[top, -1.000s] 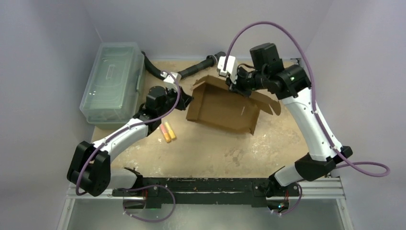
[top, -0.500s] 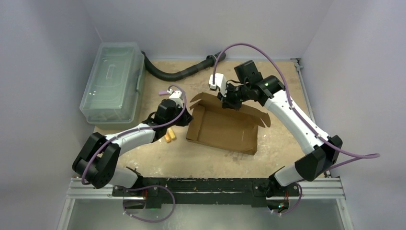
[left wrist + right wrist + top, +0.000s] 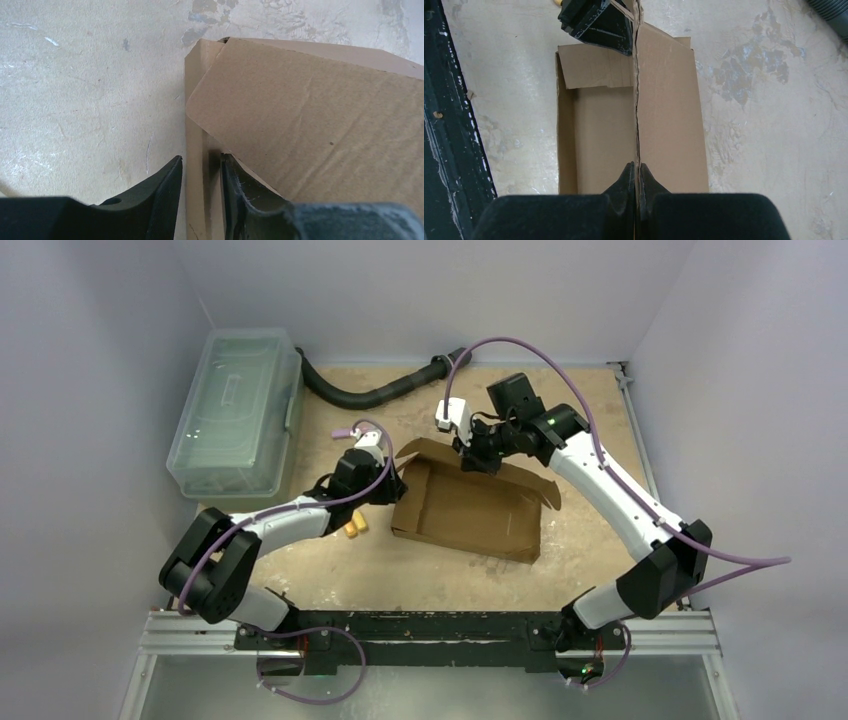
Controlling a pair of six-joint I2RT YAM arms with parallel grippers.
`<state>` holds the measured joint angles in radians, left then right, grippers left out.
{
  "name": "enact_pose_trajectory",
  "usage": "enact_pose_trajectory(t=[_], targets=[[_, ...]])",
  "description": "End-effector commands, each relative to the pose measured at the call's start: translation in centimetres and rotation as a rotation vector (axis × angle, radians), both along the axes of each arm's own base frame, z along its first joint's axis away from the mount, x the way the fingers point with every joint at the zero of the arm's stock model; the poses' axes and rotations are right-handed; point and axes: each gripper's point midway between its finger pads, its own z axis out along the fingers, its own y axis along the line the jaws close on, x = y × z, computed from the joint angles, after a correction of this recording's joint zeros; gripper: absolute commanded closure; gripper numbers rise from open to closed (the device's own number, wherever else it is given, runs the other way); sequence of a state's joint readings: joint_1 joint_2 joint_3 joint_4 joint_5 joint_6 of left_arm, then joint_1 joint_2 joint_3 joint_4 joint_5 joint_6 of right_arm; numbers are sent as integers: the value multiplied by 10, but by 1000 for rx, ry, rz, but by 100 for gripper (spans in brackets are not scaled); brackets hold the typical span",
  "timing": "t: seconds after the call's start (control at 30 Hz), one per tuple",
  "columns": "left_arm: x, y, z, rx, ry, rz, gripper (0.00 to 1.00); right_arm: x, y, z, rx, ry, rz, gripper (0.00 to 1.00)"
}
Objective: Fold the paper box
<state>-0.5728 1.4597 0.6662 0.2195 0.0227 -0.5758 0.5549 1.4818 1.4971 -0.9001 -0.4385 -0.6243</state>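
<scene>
The paper box (image 3: 470, 512) is brown corrugated cardboard and lies on the table as a shallow open tray with loose flaps at its left and right ends. My left gripper (image 3: 393, 483) straddles the box's left wall, and in the left wrist view (image 3: 201, 167) its fingers (image 3: 169, 182) sit loosely either side of that cardboard wall (image 3: 196, 150). My right gripper (image 3: 472, 455) is shut on the top edge of the back wall, which shows as a thin line between the fingertips in the right wrist view (image 3: 638, 172). The box also shows there (image 3: 594, 135), with the left gripper (image 3: 624, 35) at its far end.
A clear plastic lidded bin (image 3: 238, 408) stands at the back left. A black corrugated hose (image 3: 372, 395) runs along the back. Small orange and yellow pieces (image 3: 352, 527) lie left of the box, under my left arm. A black rail (image 3: 420, 625) spans the near edge.
The box has come down from a tilted, lifted pose to lie on the table, nearer to me. Both grippers moved with it, and the right arm has swung lower and leftward.
</scene>
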Motion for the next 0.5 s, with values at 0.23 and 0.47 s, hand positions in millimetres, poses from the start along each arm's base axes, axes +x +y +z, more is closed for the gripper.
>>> enact_pose_trajectory(t=[0.23,0.47], targets=[[-21,4,-34,35,125,-3,54,1,9,36,130,-58,13,100],[-23,6,-44,65,130,-6,62,4,9,40,149,-38,15,100]])
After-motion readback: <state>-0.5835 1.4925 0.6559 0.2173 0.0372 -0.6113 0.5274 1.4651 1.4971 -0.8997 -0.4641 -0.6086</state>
